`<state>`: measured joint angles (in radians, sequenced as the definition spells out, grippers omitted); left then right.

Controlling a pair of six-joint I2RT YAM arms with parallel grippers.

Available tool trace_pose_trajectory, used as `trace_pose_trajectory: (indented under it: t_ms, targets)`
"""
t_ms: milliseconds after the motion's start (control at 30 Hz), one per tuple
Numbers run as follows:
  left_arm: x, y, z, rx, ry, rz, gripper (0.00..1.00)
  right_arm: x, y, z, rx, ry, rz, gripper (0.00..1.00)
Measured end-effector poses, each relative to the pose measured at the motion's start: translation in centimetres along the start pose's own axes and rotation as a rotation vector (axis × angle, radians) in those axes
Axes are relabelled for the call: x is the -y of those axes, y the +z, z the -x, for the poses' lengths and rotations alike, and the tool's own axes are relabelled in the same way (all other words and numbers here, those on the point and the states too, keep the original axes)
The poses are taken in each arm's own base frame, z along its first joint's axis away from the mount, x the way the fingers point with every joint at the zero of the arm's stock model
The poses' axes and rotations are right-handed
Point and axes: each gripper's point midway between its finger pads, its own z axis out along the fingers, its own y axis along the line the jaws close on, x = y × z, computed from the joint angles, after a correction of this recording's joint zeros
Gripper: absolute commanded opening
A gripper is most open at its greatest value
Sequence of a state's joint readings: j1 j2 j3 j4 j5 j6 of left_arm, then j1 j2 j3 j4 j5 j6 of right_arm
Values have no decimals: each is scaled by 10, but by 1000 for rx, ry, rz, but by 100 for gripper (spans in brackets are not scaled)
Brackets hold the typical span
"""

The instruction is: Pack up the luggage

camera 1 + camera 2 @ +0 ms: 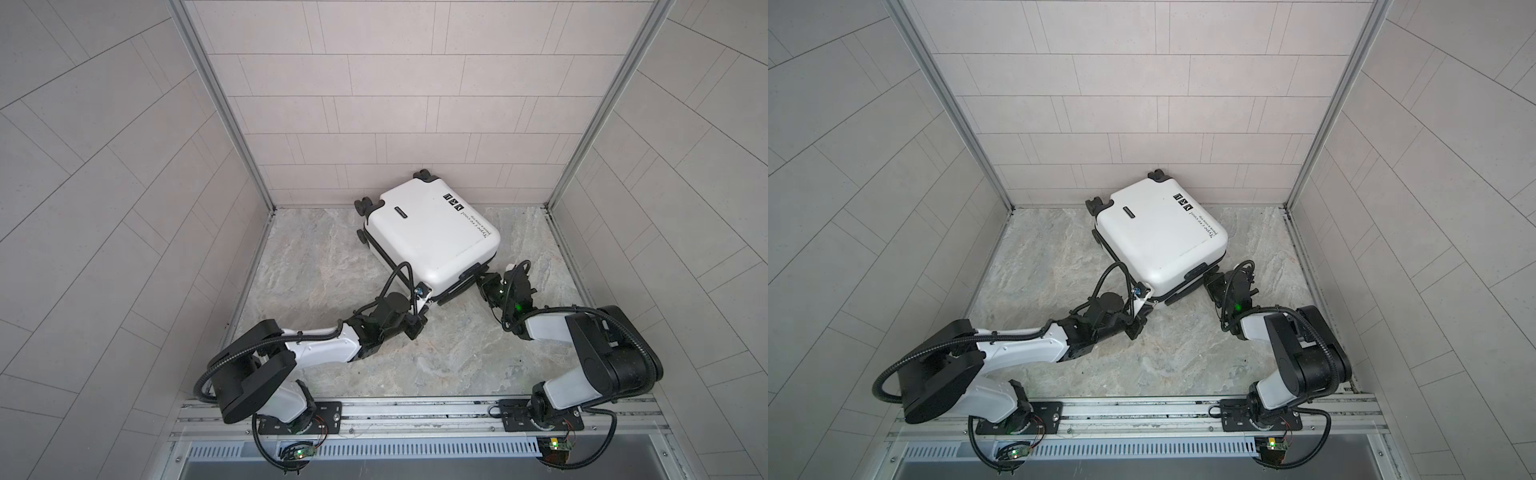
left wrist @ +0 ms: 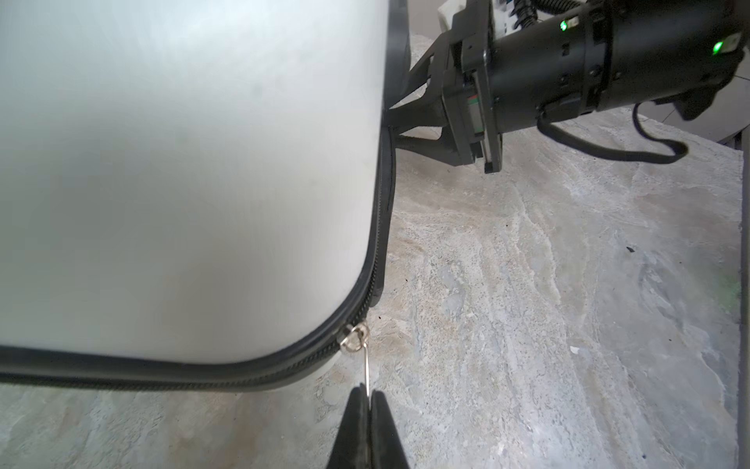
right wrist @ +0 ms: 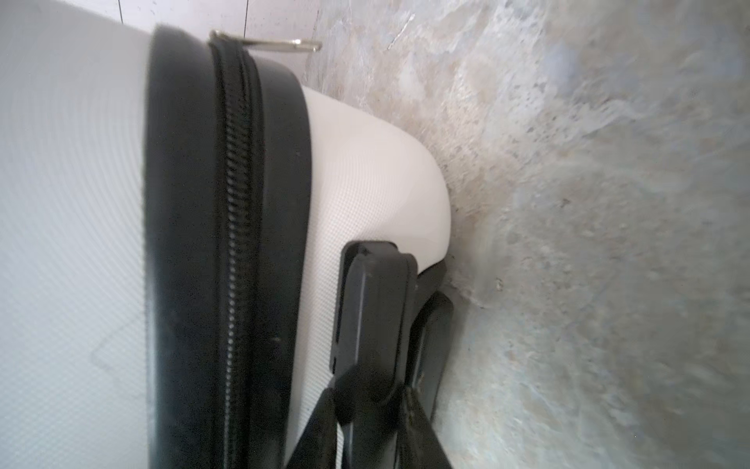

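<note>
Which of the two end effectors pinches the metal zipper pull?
The left end effector, shut on the zipper pull at the luggage corner; the right end effector grips the black handle.

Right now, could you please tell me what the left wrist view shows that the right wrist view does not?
Only the left wrist view: the left end effector, shut on a zipper pull at a corner of the luggage, and the right end effector seen from outside.
Only the right wrist view: the right end effector's fingers clamped on either side of the black handle.
Both: the white shell, the black zipper, a zipper pull and the marbled tabletop.
</note>
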<state>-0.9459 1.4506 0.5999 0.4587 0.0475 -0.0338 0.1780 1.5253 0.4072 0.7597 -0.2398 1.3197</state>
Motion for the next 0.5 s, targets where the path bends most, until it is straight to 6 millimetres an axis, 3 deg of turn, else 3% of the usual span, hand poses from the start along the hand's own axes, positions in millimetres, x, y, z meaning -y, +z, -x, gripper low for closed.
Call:
trace_pose_trajectory:
  t_ms: [500]
  targets:
    - [16,18,29,94,14,21,0,-2,-1,-10,46,1,-27,0]
